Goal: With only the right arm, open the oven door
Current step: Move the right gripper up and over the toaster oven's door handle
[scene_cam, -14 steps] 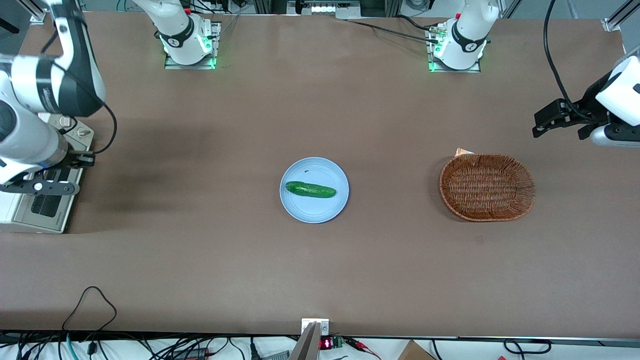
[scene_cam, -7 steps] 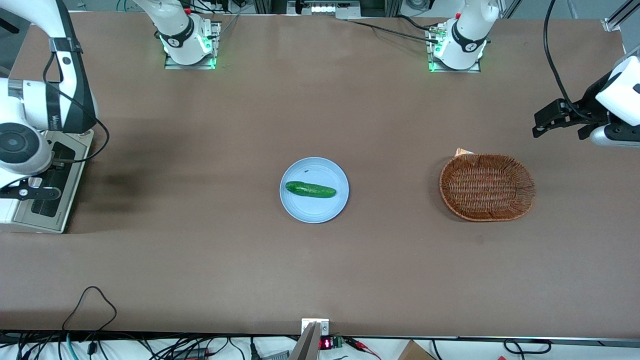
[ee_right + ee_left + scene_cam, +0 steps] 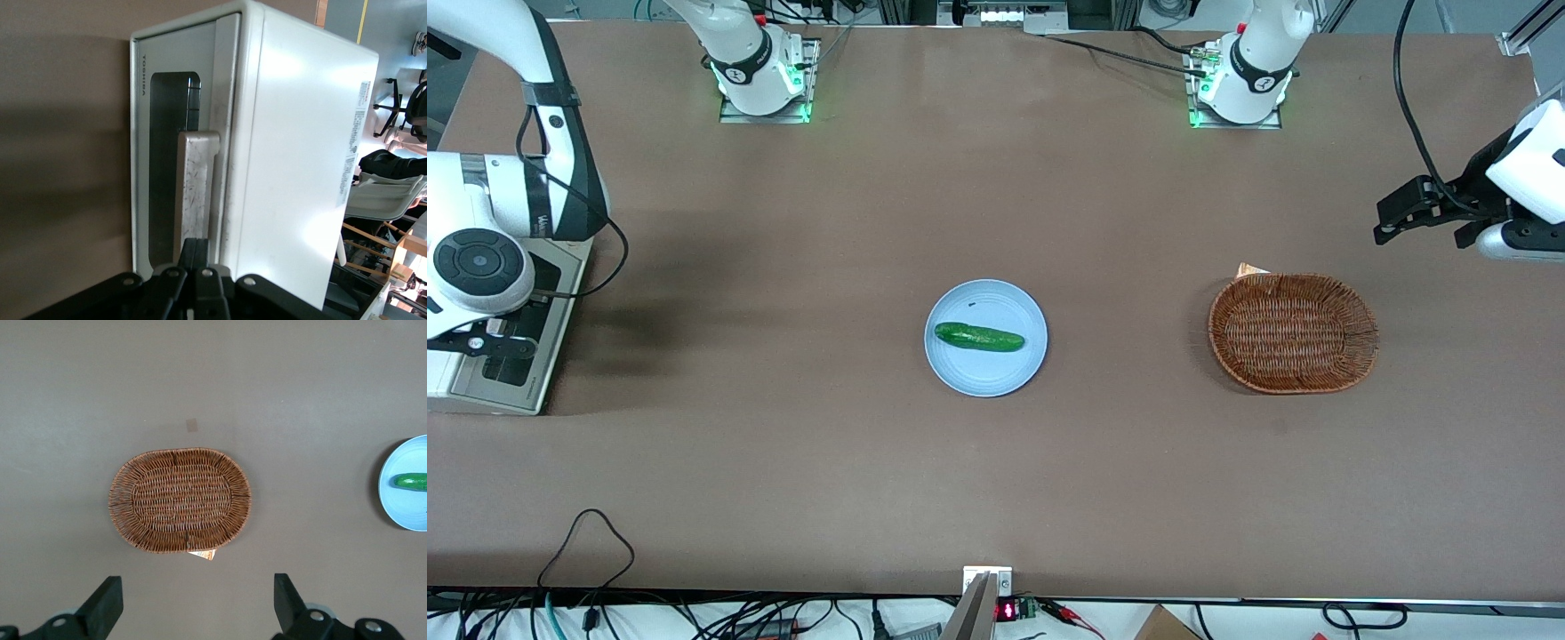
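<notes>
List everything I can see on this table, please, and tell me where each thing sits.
toaster oven: one, cream-white, at the working arm's end of the table
oven door: one, silver frame with dark window, shut
door handle: one, silver, on the door
plate: one, light blue, mid-table
cucumber: one, green, on the plate
basket: one, brown wicker, toward the parked arm's end
table: one, brown
right arm: one, white and black, above the oven
gripper: one, black, fingers shut at the handle's end

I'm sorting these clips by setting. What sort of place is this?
Most likely a robotics lab: Franka arms are bolted to a brown table with loose cables along its edge. Props are a toaster oven with its oven door shut, a plate and a wicker basket. The end effector hovers at the door handle.
</notes>
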